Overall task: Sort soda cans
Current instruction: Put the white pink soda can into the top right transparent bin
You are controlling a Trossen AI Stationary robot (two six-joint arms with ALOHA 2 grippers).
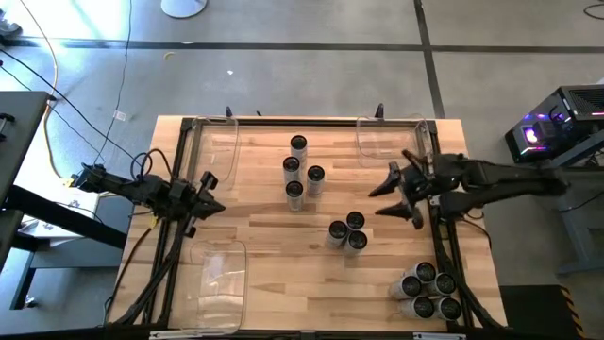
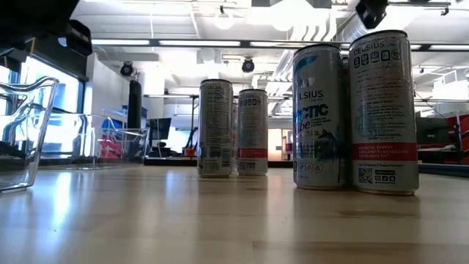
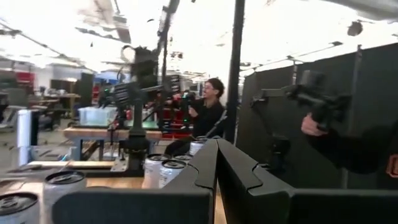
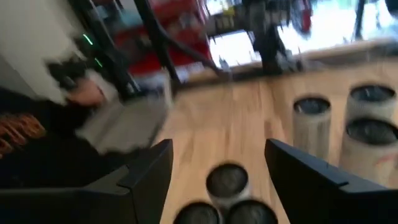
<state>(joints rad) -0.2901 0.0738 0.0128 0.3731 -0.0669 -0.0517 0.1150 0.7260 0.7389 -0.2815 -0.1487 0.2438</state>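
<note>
Near the right edge of the tabletop [image 1: 274, 283], the right claw [image 1: 394, 195] hangs with its fingers spread and nothing between them, pointed inward toward a cluster of three cans [image 1: 346, 232] at mid-table. Its own wrist view looks down between the two dark fingers at the rimmed tops of those three cans, so the spread stance reads as a readying to close around one of them (a judgement, since no contact shows yet).

The soda cans stand upright in three bunches: four cans [image 1: 302, 170] toward the far middle, the three at centre, and five cans [image 1: 427, 293] packed together at the near right corner. That tight corner bunch looks like a sorted pile, though the labels cannot be read from above.

Clear bins sit at the edges: a far-left bin [image 1: 209, 144], a far-right bin [image 1: 389, 140] and a near-left bin [image 1: 215, 283]; all appear to hold no cans.

The left claw [image 1: 209, 202] waits at the left edge, fingers clenched on nothing, clear of the cans so as not to crowd the other arm. A person [image 3: 206, 112] shows beyond the table in the left wrist view.
</note>
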